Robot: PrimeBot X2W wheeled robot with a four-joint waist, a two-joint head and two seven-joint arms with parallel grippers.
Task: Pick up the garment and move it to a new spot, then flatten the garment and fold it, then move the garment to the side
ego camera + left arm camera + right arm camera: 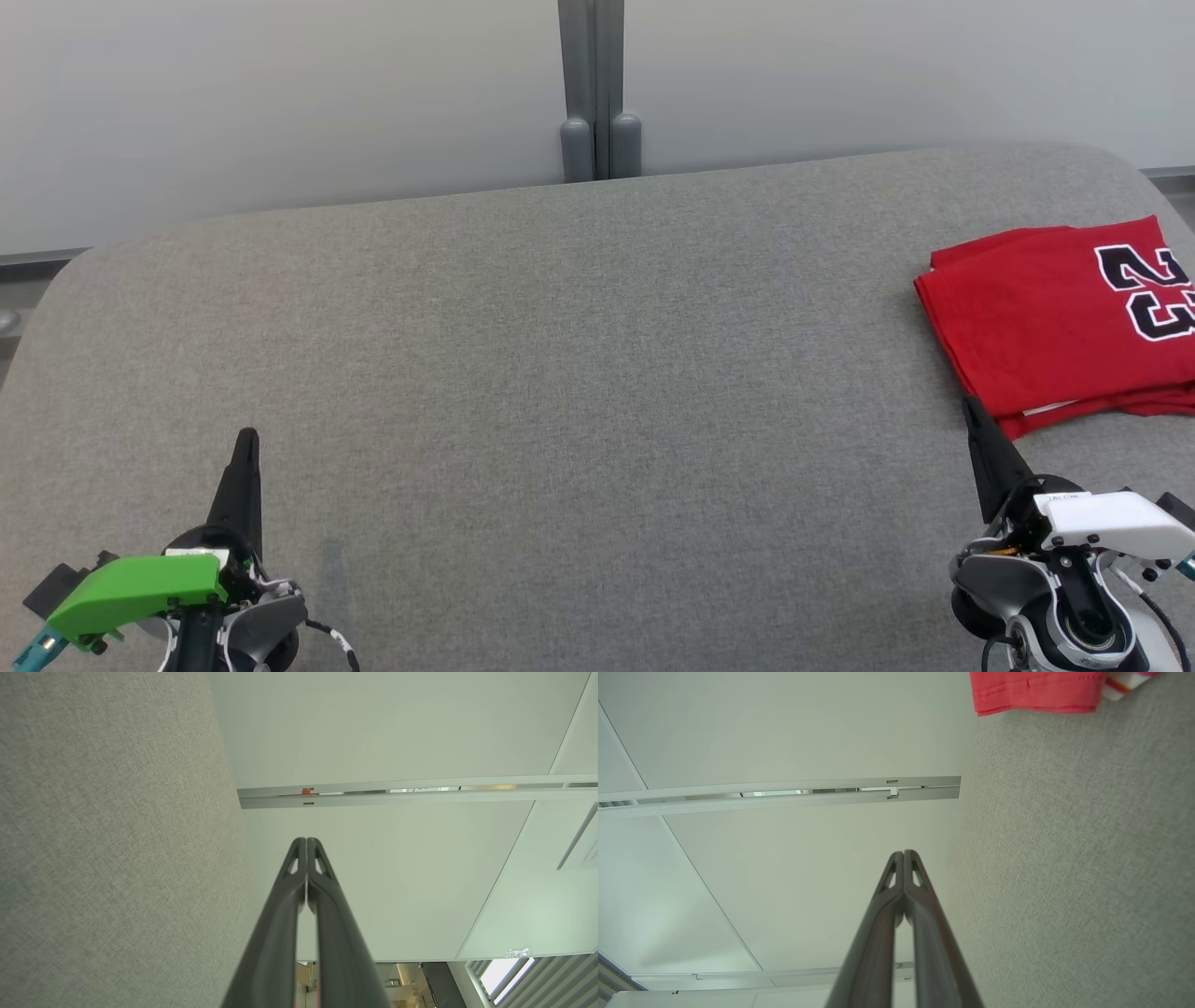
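The garment is a red jersey with black-and-white numerals, lying folded at the right edge of the grey table. One red hem of the garment appears at the top of the right wrist view. My right gripper is shut with nothing in it, its tip just short of the garment's near edge. Both of its fingers meet at the tip. At the lower left my left gripper is shut and empty, far from the garment, and its fingers press together.
A grey padded cloth covers the table, whose corners are rounded. Behind the table stands a pale wall with a grey vertical post at its middle. The table's wide middle is bare cloth.
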